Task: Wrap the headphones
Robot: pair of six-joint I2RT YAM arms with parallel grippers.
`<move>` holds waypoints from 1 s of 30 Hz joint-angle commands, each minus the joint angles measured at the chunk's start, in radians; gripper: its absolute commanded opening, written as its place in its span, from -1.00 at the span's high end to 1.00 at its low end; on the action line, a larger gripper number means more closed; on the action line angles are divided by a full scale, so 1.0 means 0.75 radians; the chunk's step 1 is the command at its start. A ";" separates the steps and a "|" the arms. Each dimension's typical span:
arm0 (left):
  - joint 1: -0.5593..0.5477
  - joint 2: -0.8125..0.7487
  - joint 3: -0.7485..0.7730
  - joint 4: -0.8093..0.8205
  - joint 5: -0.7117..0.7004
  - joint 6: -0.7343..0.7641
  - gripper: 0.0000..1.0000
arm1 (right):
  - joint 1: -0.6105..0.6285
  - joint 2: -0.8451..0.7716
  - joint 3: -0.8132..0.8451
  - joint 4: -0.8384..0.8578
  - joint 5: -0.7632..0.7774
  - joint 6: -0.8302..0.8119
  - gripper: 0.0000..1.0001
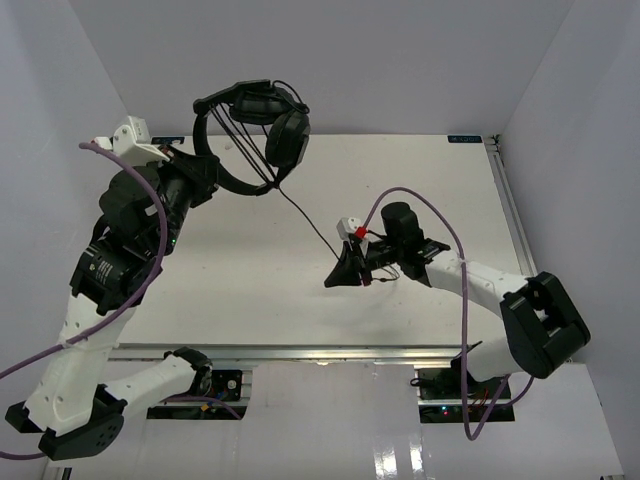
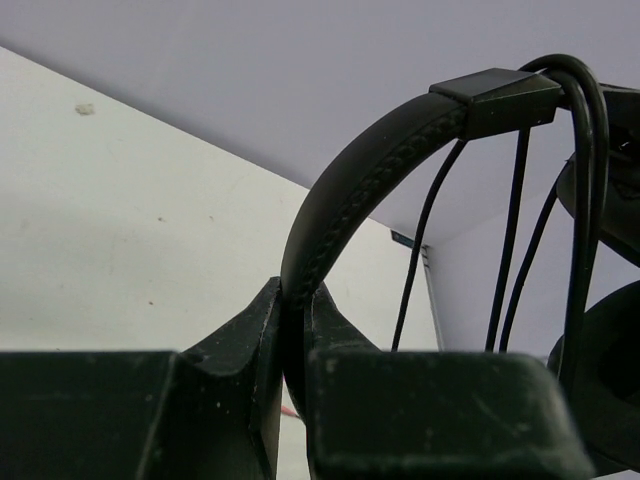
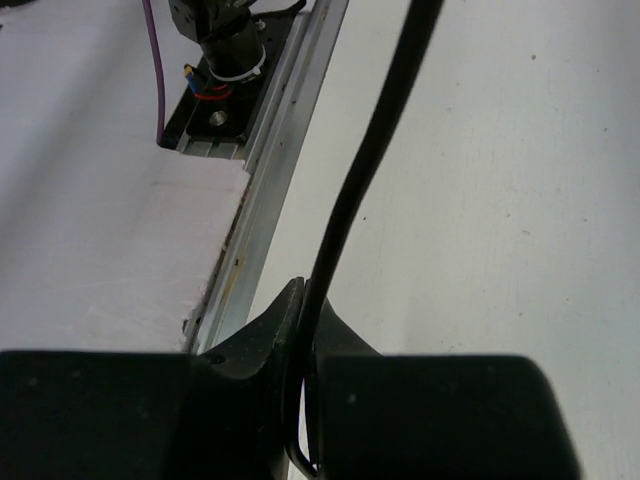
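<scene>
Partway there: left pincer [image 2: 295,320] clamps the headphones [image 1: 288,137] by the headband [image 2: 340,190], few loops on; right pincer [image 3: 308,320] pinches the cord [image 3: 350,190], slack remaining.

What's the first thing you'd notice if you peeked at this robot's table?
The big black headphones are held up above the far left of the table, their headband pinched in the left gripper. Then your eye follows their thin cord, which runs tight down to the middle, where the right gripper is shut on it.
</scene>
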 commanded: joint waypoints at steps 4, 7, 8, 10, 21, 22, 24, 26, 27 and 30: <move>-0.006 0.077 -0.021 0.097 -0.330 -0.053 1.00 | 0.039 -0.105 0.304 -0.972 0.304 -0.824 0.85; -0.006 0.103 -0.038 0.112 -0.359 -0.014 1.00 | 0.040 -0.124 0.416 -1.227 0.466 -1.037 0.85; -0.006 0.111 -0.044 0.110 -0.369 -0.004 1.00 | 0.040 -0.139 0.449 -1.290 0.513 -1.090 0.85; -0.006 0.121 -0.054 0.114 -0.384 0.019 1.00 | 0.040 -0.182 0.521 -1.377 0.593 -1.165 0.85; -0.004 0.134 -0.110 0.116 -0.346 0.073 1.00 | 0.063 -0.400 0.746 -1.687 0.718 -1.296 0.85; -0.004 0.143 -0.110 0.117 -0.342 0.081 1.00 | 0.072 -0.417 0.760 -1.694 0.727 -1.291 0.85; -0.004 0.179 -0.103 0.114 -0.325 0.110 1.00 | 0.097 -0.441 0.827 -1.693 0.750 -1.269 0.85; -0.002 0.212 -0.086 0.097 -0.317 0.129 1.00 | 0.118 -0.442 0.923 -1.710 0.773 -1.243 0.85; -0.002 0.224 -0.088 0.095 -0.312 0.136 1.00 | 0.128 -0.437 0.965 -1.717 0.790 -1.235 0.85; -0.002 0.256 -0.103 0.093 -0.301 0.148 1.00 | 0.163 -0.411 1.069 -1.743 0.862 -1.208 0.85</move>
